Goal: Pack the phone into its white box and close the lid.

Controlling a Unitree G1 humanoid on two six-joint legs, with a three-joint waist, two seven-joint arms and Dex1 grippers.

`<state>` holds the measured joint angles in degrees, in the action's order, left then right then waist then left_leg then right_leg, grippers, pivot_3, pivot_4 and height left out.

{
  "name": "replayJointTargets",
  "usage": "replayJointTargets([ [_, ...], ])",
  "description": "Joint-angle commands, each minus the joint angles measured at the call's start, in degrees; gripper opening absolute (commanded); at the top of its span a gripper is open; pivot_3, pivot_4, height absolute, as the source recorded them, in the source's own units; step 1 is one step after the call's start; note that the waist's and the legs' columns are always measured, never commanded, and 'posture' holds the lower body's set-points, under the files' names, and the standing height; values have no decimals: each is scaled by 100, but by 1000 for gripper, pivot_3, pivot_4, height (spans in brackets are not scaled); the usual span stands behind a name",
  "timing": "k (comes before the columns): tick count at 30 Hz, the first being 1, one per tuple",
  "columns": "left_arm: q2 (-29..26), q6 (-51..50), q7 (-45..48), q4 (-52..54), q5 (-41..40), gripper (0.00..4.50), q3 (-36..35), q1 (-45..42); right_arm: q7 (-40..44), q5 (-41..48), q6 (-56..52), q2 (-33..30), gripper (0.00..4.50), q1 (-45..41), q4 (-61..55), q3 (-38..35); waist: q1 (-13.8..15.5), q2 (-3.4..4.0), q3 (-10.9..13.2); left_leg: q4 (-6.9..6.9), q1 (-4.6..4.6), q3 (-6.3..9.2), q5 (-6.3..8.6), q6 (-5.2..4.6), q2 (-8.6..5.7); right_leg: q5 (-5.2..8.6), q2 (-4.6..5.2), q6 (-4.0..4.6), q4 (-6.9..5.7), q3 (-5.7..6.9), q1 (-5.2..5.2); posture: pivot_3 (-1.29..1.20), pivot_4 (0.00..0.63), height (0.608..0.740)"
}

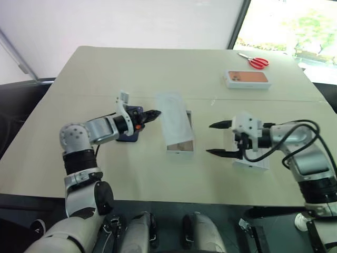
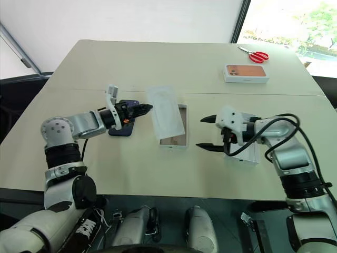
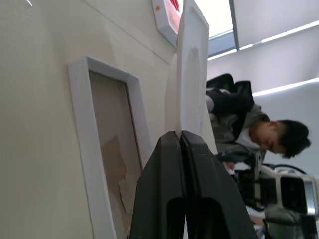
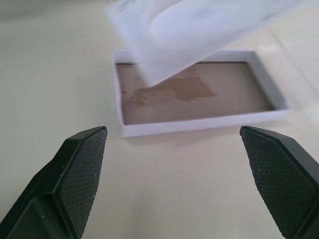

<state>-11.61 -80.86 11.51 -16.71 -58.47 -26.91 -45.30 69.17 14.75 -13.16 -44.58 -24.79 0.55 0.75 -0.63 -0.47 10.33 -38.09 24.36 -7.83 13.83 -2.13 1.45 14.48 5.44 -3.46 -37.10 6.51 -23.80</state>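
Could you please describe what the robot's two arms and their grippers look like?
Both arms are built of silver-grey rounded segments with black joint bands. The left gripper and right gripper each have two black tapered fingers on a white bracket-like mount; the left shows a small orange mark. The right fingers' inner pads are cross-hatched. Black cables loop along the right forearm.

light: bright daylight, window (image 1: 295, 23) far right, blown out | shadows: soft on surface (image 1: 158, 68) | blur: right wrist view soft up close
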Motion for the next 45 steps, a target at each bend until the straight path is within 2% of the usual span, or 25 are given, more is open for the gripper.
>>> replayJointTargets([
  [1,-81,146,494,-230,273,0,517,-147,-308,82,225,152,4461,-184,259,-268,2,0,0,0,0,0,0,0,0,0,0,0,0,0,-1,0,150,738],
  [11,-499,548,1521,-1000,894,0,1141,-658,-598,-10,513,290,4461,100,204,-149,11,-3,2,0,7,-1,-1,-1,-2,0,3,0,0,0,-8,0,150,738],
  [20,-611,759,2157,-1526,1312,0,1397,-853,-717,-119,738,338,4461,87,363,-92,0,-5,5,0,8,-1,-1,-1,-1,0,3,0,-1,-1,-11,0,150,738],
  [24,-475,1133,2079,-1865,1518,1335,1268,-945,-794,-230,873,427,4500,17,501,4,8,-6,5,0,8,-1,-1,-1,-2,0,4,0,-1,-1,-11,0,150,738],
  [30,-459,1196,2139,-1800,1676,4404,1337,-1027,-805,-220,823,536,4500,-113,450,88,0,-7,7,1,11,-1,-2,-2,-1,0,3,0,-2,-1,-16,0,150,738],
  [37,-719,1362,2230,-1219,1877,4404,1475,-828,-958,-17,513,860,4500,-457,327,72,-23,-7,8,1,11,-2,-2,-1,0,0,2,0,-5,-2,-18,0,150,738],
  [40,-911,1875,2354,-545,2105,4404,1640,-496,-1091,-26,334,1070,4500,-550,134,166,-31,-6,8,4,11,-2,-4,1,1,0,2,0,-6,-3,-20,0,150,738],
  [43,-1140,2576,2531,230,2395,4434,1846,2,-1250,-123,267,1323,3687,-617,78,356,-30,-5,8,9,11,-2,-4,4,1,0,3,1,-5,-4,-22,0,150,738],
  [45,-1163,3082,2558,567,2539,4434,1848,317,-1410,-403,336,1427,2736,-674,175,577,-16,-5,8,9,11,-2,-3,5,1,0,5,2,-5,-5,-23,0,150,738],
])
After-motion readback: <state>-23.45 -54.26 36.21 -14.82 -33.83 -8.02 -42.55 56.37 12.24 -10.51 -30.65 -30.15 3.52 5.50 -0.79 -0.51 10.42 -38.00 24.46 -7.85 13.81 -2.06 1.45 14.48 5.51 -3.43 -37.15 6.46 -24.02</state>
